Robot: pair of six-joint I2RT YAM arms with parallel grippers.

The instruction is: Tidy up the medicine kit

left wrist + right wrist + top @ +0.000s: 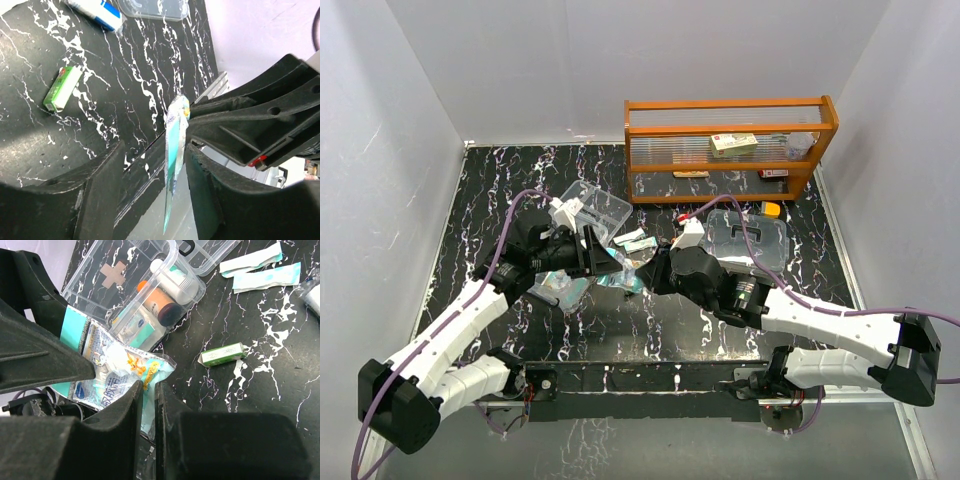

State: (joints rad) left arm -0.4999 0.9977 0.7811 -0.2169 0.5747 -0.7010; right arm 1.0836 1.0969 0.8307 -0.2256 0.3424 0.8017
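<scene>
1. Right gripper (149, 392) is pinching the teal packet (120, 365); left gripper (155, 150) is straddling it, jaws apart.
2. Releasing early is risking a drop: thin, slick edge.
3. Medicine kit (195, 292) is sitting upper left, right wrist view.

Black table (650, 325) veined with white marbling. Orange wooden rack (730, 105) at one o'clock. Clear packet (120, 365) with teal edges and orange print. At its three o'clock, a green-and-white carton (222, 354). Orange bottle (159, 304) with a dark cap. Clear case (85, 282) with a tan cross.
</scene>
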